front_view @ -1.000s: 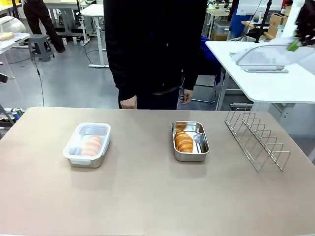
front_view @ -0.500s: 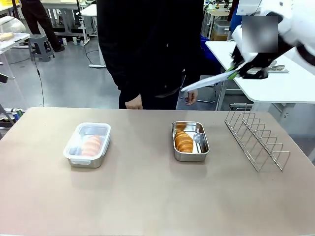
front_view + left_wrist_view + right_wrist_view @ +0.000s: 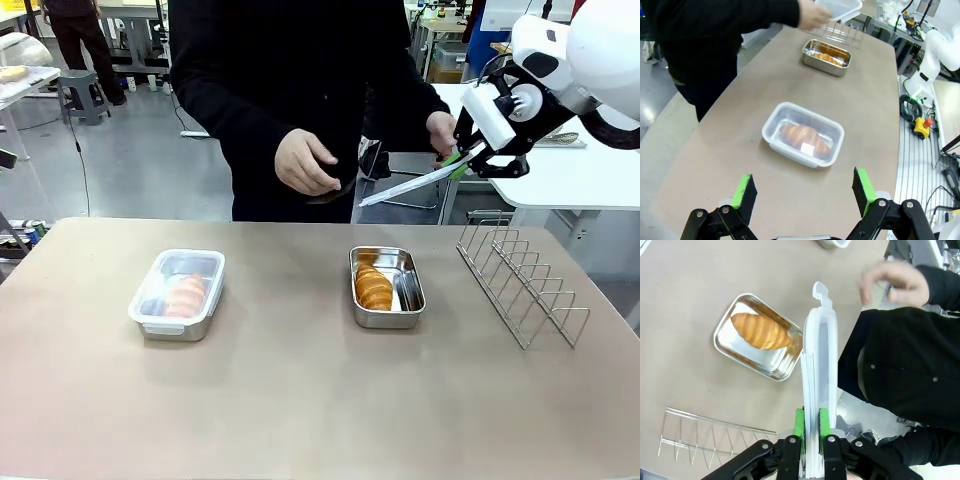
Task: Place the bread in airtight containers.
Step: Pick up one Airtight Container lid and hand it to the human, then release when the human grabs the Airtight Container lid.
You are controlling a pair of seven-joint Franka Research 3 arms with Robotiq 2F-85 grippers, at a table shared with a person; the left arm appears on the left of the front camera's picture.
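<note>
Beige tabletop (image 3: 300, 400) carries both steel pans. The left rectangular stainless-steel pan (image 3: 177, 295) is closed with its clear plastic clip lid, and one golden-brown ridged croissant (image 3: 804, 140) lies inside. The right rectangular stainless-steel pan (image 3: 386, 286) stands open with the second golden-brown croissant (image 3: 374, 287) in its left half.

Over the last second the right gripper (image 3: 462, 160) has travelled inward from the far right edge, bringing the second clear plastic lid (image 3: 410, 184) from above the neighbouring white table to a point above and behind the open pan. Its fingers are clamped on the lid's edge. The person's hand (image 3: 441, 130) has risen to just beside the lid; contact cannot be confirmed.

Judgement: only lidding of the right pan remains, and a handover seems likely.

The left gripper (image 3: 804, 189) hovers short of the closed pan, fingers wide apart and empty.

A bare wire rack (image 3: 520, 285) stands well right.
</note>
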